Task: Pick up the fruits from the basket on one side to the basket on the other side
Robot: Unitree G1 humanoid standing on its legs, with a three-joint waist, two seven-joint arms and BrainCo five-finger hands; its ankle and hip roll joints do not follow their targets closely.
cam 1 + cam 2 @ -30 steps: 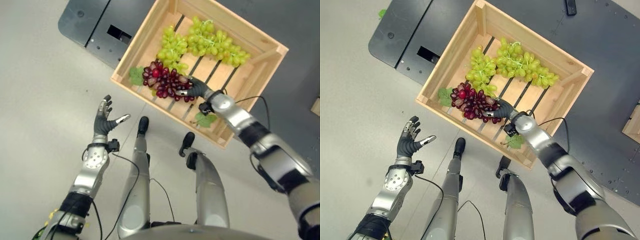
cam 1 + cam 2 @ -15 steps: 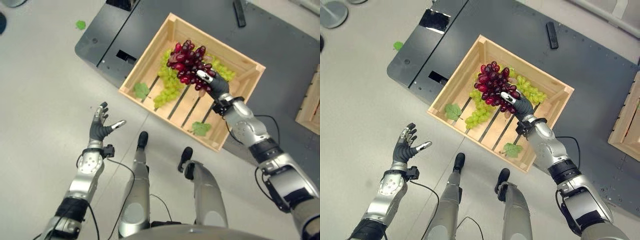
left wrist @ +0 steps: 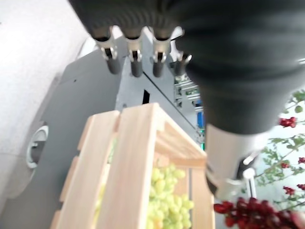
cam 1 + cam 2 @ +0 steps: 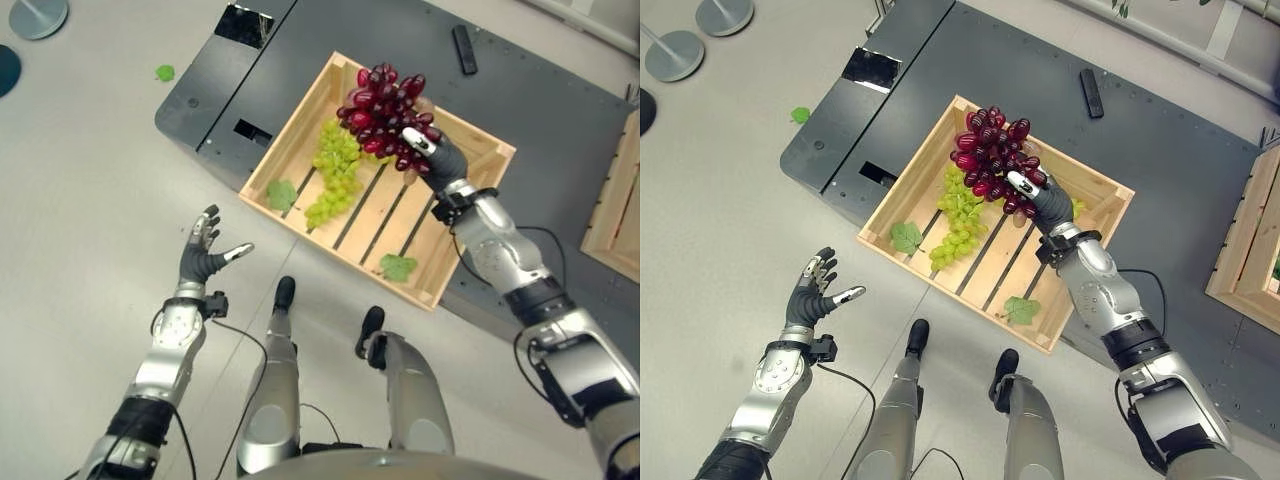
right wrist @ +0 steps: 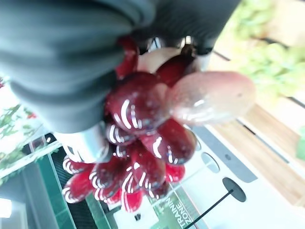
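My right hand point(image 4: 436, 160) is shut on a bunch of red grapes point(image 4: 382, 110), held up above the far side of a wooden slatted crate point(image 4: 290, 128). In the right wrist view the red grapes point(image 5: 143, 138) hang right against the palm. Green grapes point(image 4: 336, 172) lie inside the crate, with two loose green leaves point(image 4: 281, 193) on its slats. My left hand point(image 4: 205, 256) hovers open over the pale floor, left of the crate and clear of it. A second wooden crate point(image 4: 615, 205) stands at the right edge.
The crate rests on a dark grey platform point(image 4: 210, 80). A black remote-like bar point(image 4: 465, 48) lies on the platform beyond the crate. A stray leaf point(image 4: 164, 72) sits on the pale floor at the left, near round stand bases point(image 4: 676, 48).
My right hand has lifted the red grapes out of the crate's near side and carries them high over its far side. The camera has shifted too. The left hand stays open.
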